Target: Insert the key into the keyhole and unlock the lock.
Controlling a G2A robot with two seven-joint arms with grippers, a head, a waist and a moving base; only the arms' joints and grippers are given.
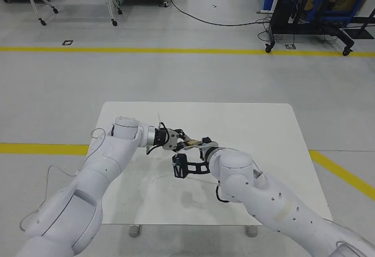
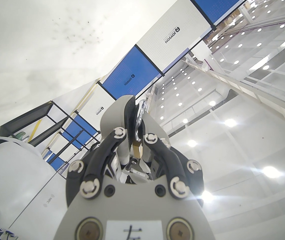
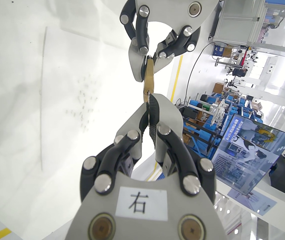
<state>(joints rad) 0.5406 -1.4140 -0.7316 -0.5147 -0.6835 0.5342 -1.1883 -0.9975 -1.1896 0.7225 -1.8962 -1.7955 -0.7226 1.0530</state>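
Brass padlock (image 3: 148, 81): held over the white desk (image 1: 271, 128), between both hands.
Left hand (image 3: 147, 67): clamped on the padlock's shackle end.
Right hand (image 3: 149, 111): pinched on a thin silver key (image 3: 146, 117) at the padlock's other end.

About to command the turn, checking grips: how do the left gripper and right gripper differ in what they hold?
The left gripper is shut on one end of the brass lock; the right gripper is shut at the lock's opposite end, on something thin, presumably the key, hidden by its pads. The left gripper's fingers stand apart by the lock's thickness; the right gripper's nearly meet. Both are shut and face tip to tip.
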